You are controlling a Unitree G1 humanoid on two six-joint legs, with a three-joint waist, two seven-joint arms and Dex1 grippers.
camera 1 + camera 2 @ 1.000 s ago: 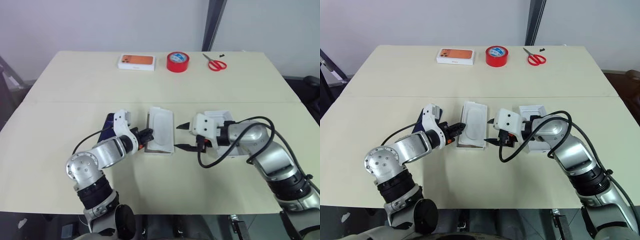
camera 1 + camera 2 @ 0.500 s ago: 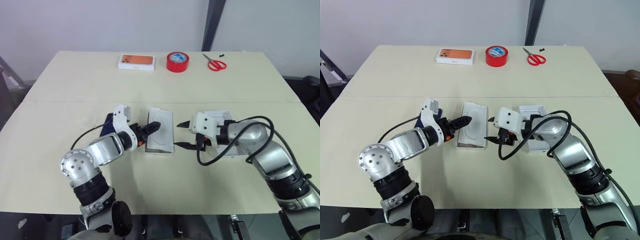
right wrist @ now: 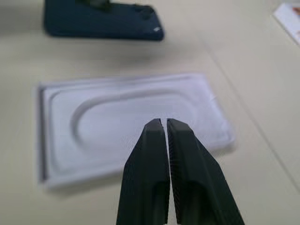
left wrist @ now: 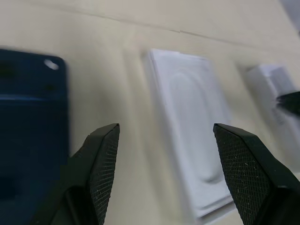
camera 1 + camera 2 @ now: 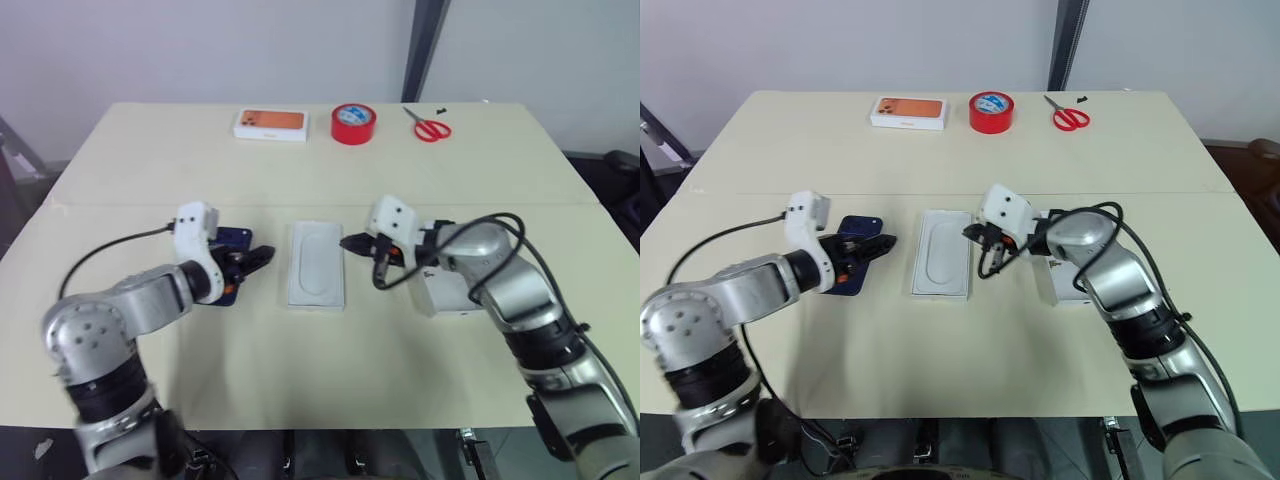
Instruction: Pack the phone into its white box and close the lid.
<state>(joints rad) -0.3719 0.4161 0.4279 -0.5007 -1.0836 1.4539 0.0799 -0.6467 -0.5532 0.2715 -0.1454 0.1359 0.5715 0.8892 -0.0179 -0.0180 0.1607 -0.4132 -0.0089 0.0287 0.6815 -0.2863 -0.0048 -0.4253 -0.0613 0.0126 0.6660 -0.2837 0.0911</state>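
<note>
The slim dark navy-blue phone (image 5: 852, 262), glossy with rounded corners, lies flat on the pale beige table (image 5: 940, 160), partly under the left gripper (image 5: 880, 244). That gripper's two black textured fingers (image 4: 101, 159) stand wide apart with nothing between them, hovering over the phone's inner edge. Just beside the phone, toward the middle of the table, sits the shallow white box (image 5: 942, 266), a smooth rectangular tray whose top shows a thin white insert with a long rounded recess (image 4: 197, 105). The right gripper (image 5: 970, 232) hangs at the box's far right corner; its black fingers (image 3: 161, 154) are pressed together, pinching nothing visible. Past it, on the right, rests the plain white rectangular lid (image 5: 1065, 280), mostly hidden behind the right arm and its black cable. Along the far edge of the table, well apart from all this, lie a closed white box with an orange top (image 5: 908, 111), a roll of red tape (image 5: 992, 111) and red-handled scissors (image 5: 1068, 115).
</note>
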